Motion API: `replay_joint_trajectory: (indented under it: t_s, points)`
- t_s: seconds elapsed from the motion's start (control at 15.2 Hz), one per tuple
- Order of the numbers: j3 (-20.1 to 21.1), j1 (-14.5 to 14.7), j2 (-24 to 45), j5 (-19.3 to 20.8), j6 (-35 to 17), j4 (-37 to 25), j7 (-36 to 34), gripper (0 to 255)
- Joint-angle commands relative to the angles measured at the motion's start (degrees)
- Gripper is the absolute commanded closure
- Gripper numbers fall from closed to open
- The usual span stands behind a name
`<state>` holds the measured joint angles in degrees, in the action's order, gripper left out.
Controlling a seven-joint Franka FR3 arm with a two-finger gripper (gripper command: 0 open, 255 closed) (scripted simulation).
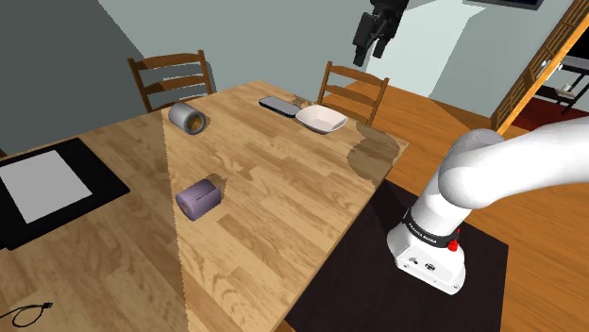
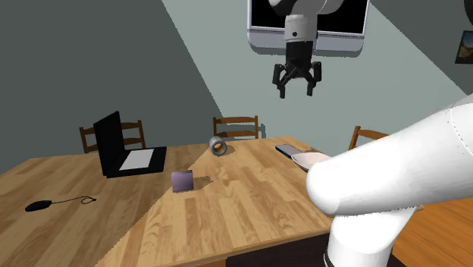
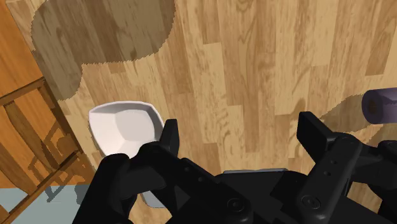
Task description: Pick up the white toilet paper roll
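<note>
The toilet paper roll (image 1: 187, 117) (image 2: 218, 145) is grey-white with a brown core and lies on its side on the wooden table (image 1: 274, 226), near the far edge in front of a chair. My gripper (image 1: 373, 42) (image 2: 297, 85) (image 3: 241, 127) hangs high above the table's far right part, open, with nothing between its fingers. It is well apart from the roll. In the wrist view, bare table shows between the fingers.
A purple cylinder (image 1: 198, 198) (image 2: 182, 180) (image 3: 380, 105) lies mid-table. A white bowl (image 1: 320, 118) (image 2: 312, 159) (image 3: 124, 127) and a dark flat slab (image 1: 278, 104) sit below the gripper. An open laptop (image 1: 42, 184) (image 2: 125, 148), a mouse (image 2: 38, 205) and chairs (image 1: 170, 77) stand around.
</note>
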<state>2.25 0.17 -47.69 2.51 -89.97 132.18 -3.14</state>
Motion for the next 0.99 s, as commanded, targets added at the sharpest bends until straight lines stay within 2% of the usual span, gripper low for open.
replay_joint_trajectory:
  t_s: [0.0, 0.46, 0.92]
  points:
    - [0.0, 0.0, 0.0, 0.0, 0.0, 0.0, 0.0, 0]
    - [10.2, 2.1, 16.9, 5.0, 1.3, -12.2, -1.6, 0]
    - [20.8, 4.0, 34.7, 13.9, 6.0, -25.7, -4.7, 0]
